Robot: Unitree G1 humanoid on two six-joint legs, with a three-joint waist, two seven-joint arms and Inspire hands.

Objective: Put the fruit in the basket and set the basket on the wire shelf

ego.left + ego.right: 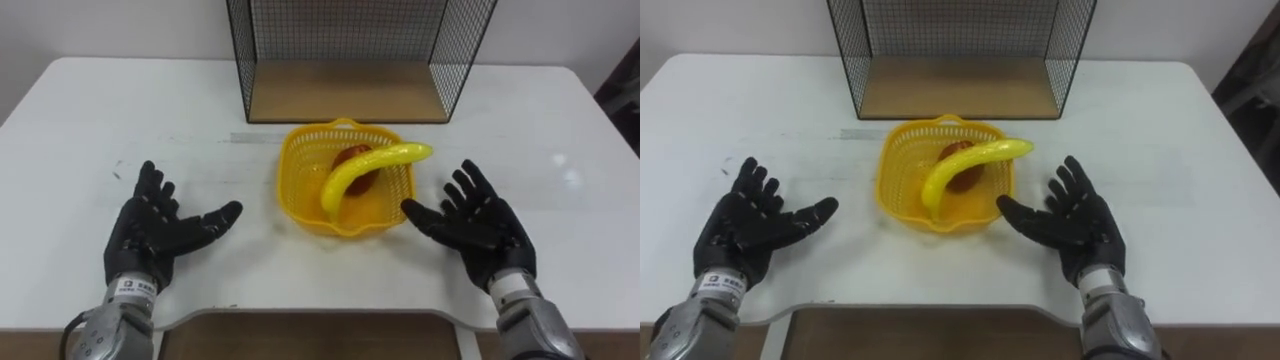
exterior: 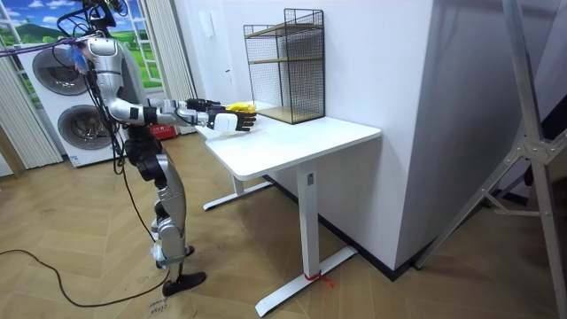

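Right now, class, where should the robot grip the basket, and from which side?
Probably take the basket by its side rims, left hand from the left, right hand from the right: wide, no handle. The banana overhangs the far right rim, so grip nearer.

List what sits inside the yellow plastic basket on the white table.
A long yellow banana lies across a round red fruit, covering its middle; what the basket holds beneath them is hidden.

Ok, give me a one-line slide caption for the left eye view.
Open left hand and right hand flank the yellow basket holding a banana and a red fruit, wire shelf behind it.
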